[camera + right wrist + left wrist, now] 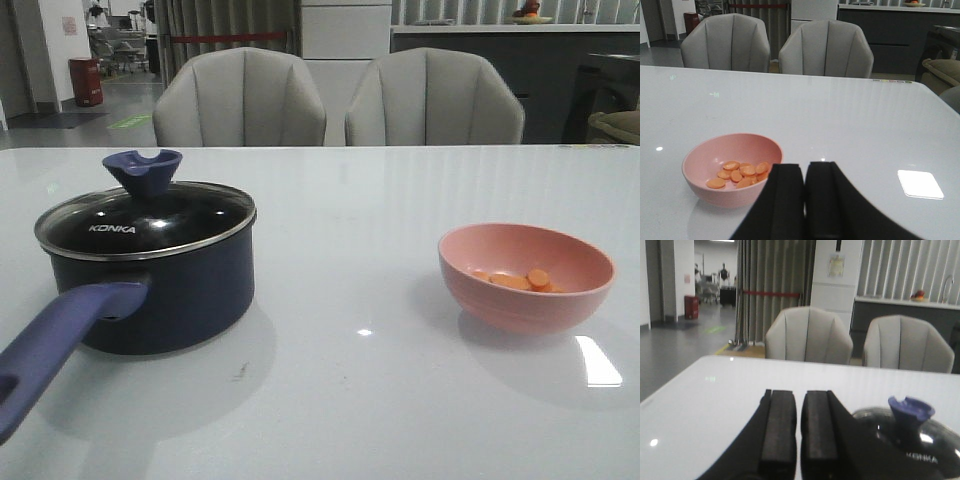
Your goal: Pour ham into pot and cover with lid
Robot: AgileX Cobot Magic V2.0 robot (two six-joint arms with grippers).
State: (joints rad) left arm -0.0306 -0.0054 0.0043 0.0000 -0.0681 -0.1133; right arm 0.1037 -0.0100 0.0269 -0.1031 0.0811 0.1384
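Observation:
The dark navy pot (160,285) stands at the table's left with its purple-blue handle (55,350) towards the front. The glass lid (145,220) with its blue knob (143,170) sits on the pot; it also shows in the left wrist view (920,440). Several orange ham slices (520,280) lie in a pink bowl (526,277) at the right; the right wrist view shows the slices (740,173) and the bowl (710,162) too. My left gripper (799,402) is shut and empty, beside the lid. My right gripper (805,172) is shut and empty, beside the bowl. Neither gripper shows in the front view.
The white table (350,230) is glossy with light reflections. Two grey chairs (240,100) stand behind its far edge. A dark counter (500,60) lies further back.

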